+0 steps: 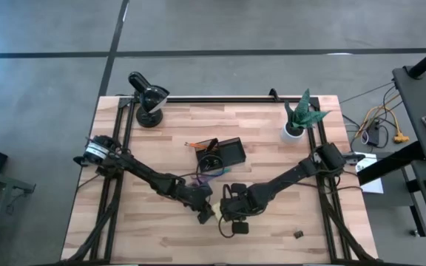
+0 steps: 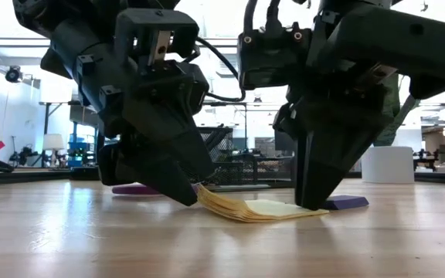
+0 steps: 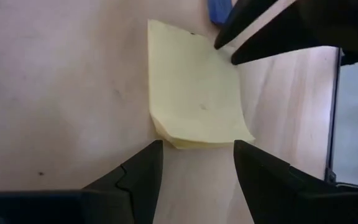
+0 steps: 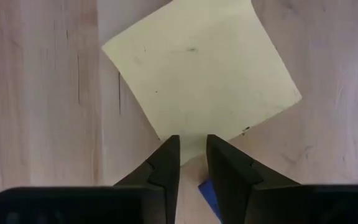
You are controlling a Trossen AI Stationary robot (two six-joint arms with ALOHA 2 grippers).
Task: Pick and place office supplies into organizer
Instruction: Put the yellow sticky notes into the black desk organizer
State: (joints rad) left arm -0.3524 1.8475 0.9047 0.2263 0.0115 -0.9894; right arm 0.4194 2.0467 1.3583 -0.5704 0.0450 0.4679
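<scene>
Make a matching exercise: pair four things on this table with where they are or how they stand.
Things:
1. sticky pad
2. left gripper
3. lamp
4. plant

Descriptions:
A. far right corner of the table
B. far left corner of the table
C. lying on the wood between both grippers
D. open, fingers either side of the pad's lifted edge

Pairs: 1-C, 2-D, 3-B, 4-A
</scene>
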